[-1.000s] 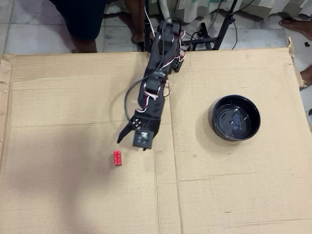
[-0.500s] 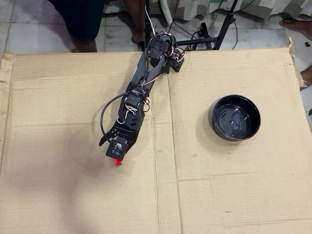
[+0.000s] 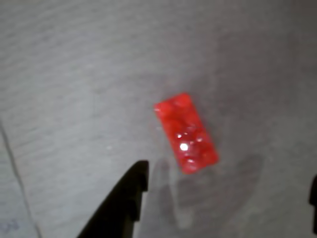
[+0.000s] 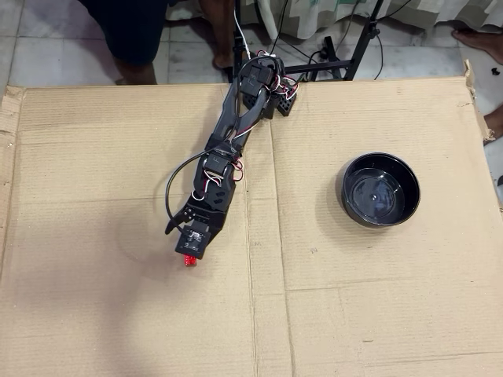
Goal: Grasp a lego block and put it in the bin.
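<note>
Wrist view shows my gripper (image 3: 228, 183) with jaws spread above the cardboard (image 3: 74, 74), red block (image 3: 186, 133) lying between them untouched, overhead view, bin (image 4: 378, 189) well apart to the right.

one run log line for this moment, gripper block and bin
phase: approach | gripper: open, above lego block, not touching | block: flat on cardboard | bin: empty, far right in overhead view

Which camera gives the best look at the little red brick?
The wrist view: the lego block fills the middle, uncovered, though blurry. In the overhead view only a red sliver peeks out beneath the claw.
</note>
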`<state>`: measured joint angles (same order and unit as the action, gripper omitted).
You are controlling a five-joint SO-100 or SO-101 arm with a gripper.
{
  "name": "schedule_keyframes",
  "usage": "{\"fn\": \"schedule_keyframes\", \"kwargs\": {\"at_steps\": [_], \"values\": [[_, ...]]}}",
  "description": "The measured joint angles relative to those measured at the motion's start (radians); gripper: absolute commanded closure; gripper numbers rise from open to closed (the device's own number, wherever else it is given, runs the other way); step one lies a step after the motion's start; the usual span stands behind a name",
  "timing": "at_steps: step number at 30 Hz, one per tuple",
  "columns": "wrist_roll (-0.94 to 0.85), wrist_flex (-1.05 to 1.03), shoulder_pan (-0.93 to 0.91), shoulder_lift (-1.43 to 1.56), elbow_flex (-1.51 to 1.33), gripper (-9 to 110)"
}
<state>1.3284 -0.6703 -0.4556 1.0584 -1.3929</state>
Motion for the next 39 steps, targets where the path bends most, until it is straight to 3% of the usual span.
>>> {"fn": "schedule_keyframes", "kwargs": {"at_steps": [10,23,34,39], "values": [[0.003,0.002,0.048,-0.011,0.002,66],[0.005,0.164,0.043,-0.261,0.175,66],[0.005,0.170,-0.018,-0.267,0.181,98],[0.005,0.170,-0.018,-0.267,0.181,101]]}}
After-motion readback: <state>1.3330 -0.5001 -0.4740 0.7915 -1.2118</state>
